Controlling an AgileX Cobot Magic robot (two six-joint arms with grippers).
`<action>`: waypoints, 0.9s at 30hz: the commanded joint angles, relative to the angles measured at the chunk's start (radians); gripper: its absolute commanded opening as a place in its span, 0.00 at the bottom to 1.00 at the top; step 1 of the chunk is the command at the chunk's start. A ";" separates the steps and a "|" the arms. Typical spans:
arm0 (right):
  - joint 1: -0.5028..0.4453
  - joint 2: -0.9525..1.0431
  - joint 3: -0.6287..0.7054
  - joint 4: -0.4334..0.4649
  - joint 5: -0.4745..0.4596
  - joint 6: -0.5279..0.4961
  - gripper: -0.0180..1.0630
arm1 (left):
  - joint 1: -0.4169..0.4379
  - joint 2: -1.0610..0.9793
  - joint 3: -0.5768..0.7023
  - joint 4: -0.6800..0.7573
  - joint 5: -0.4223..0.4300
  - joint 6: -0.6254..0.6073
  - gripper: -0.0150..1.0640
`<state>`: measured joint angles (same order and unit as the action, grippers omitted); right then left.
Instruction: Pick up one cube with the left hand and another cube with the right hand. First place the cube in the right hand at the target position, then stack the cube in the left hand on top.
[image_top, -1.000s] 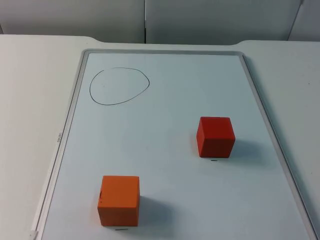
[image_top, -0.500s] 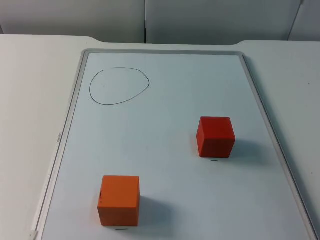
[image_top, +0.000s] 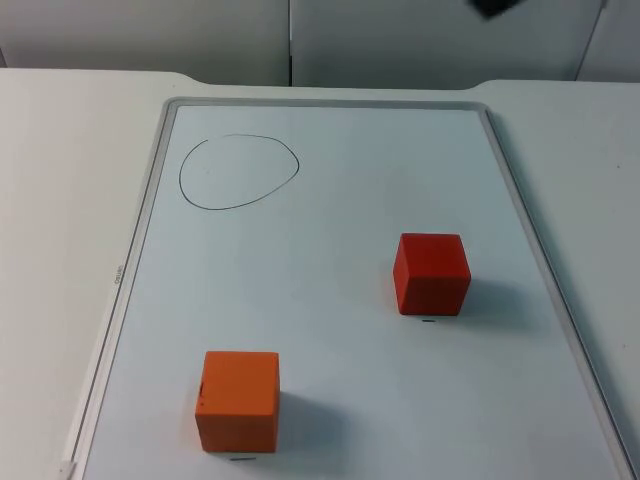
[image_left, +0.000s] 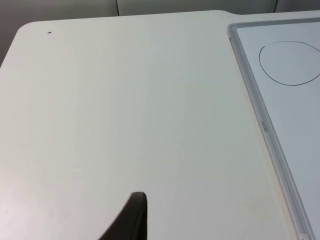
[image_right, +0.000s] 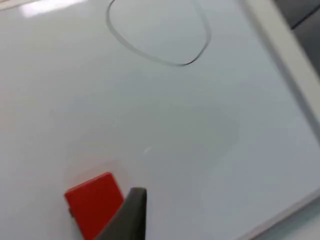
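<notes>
Cubes are both sitting untouched on the whiteboard (image_top: 330, 150) that is lying on the white tabletop (image_top: 60, 200). The red cube (image_top: 431, 273) is resting toward the board's right side, and the orange cube (image_top: 238, 400) is resting nearer the camera and to the left, well apart from the red one. The hand-drawn circle (image_top: 239, 172) near the board's far left corner is reading as the target position, and nothing is lying inside it.

Judging from this, the task is at its very start: neither cube is being held, nothing is placed, nothing is stacked. Both pickups, the placing of the right arm's cube in the circle and the stacking of the left arm's cube on top are all left to do.

The right gripper (image_right: 131, 215) is hanging above the board with the red cube just beside its fingertip in the right wrist view, apart from it and not gripping; a dark piece of the right arm (image_top: 497, 6) is showing at the top view's upper edge. The left gripper (image_left: 131, 220) is hovering over bare tabletop off the board's left edge, with the circle in sight of its wrist camera. With one fingertip visible per gripper, I cannot tell whether either pair of fingers is wide or narrow.
</notes>
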<state>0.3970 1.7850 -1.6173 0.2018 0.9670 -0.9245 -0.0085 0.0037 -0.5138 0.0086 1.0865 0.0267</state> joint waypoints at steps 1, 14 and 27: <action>0.060 0.101 -0.007 -0.035 0.008 0.010 0.95 | 0.002 -0.004 0.002 -0.002 -0.009 -0.003 0.99; 0.092 0.223 0.040 -0.099 0.053 0.034 0.88 | 0.002 -0.004 0.002 -0.002 -0.009 -0.003 0.99; 0.092 0.258 0.224 -0.130 -0.175 0.002 0.88 | 0.002 -0.004 0.002 -0.002 -0.009 -0.003 0.99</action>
<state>0.4867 2.0331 -1.3998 0.0752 0.8190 -0.9159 -0.0085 0.0037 -0.5138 0.0086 1.0865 0.0267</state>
